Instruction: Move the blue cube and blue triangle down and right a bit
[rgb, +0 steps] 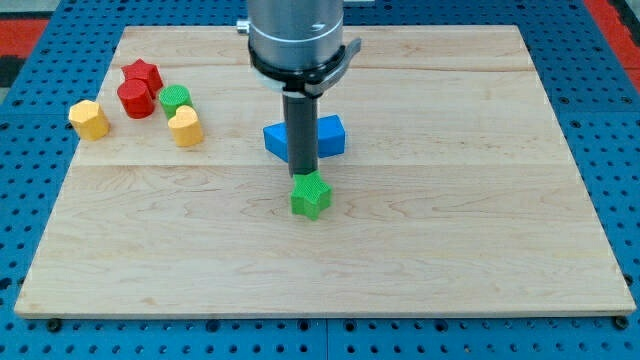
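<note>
Resting my tip (304, 176) near the frame's centre, just above the green star (311, 195) and right in front of the blue blocks (330, 134). No fingers on this rod. Cube and triangle sit together, partly hidden behind the rod; cannot separate them. Risk: shoving down-right from here would catch the green star.

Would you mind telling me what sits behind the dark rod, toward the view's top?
Blue blocks show on both sides of the rod; it covers their middle, so I cannot separate cube from triangle. My tip ends just above the green star; whether they touch is unclear.
</note>
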